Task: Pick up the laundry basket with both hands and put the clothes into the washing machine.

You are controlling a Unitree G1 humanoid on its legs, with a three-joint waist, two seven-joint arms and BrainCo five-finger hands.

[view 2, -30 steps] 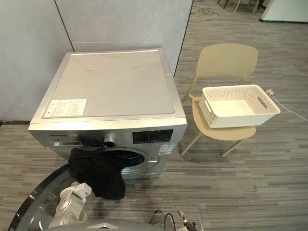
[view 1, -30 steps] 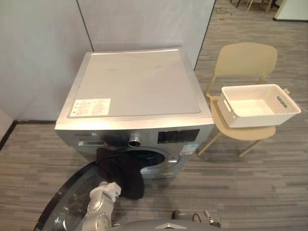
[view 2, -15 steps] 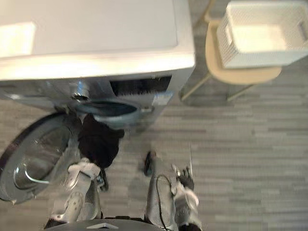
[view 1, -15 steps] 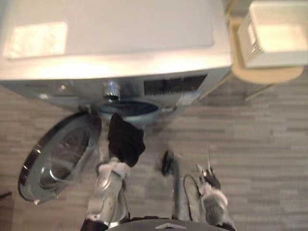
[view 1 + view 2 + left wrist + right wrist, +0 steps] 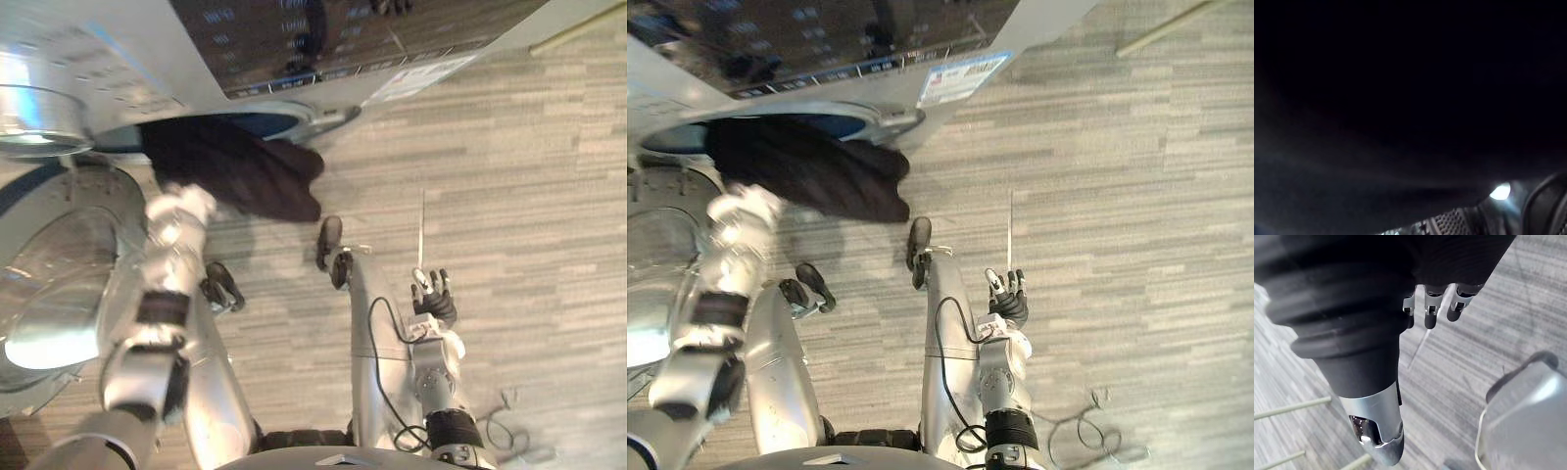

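Black cloth (image 5: 235, 171), soft, light and limp by the look of it, hangs out of the washing machine (image 5: 323, 39) mouth at upper left. It is best bunched near its middle. The left robot hand is buried in it, so I cannot tell its grip. The right robot hand (image 5: 432, 294) hangs relaxed and empty at lower right, over grey plank floor (image 5: 509, 176). The door (image 5: 49, 284) stands open at left.

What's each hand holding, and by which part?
Left hand meets the dark garment at the opening of the washing machine; its hold is hidden. Right hand holds nothing.
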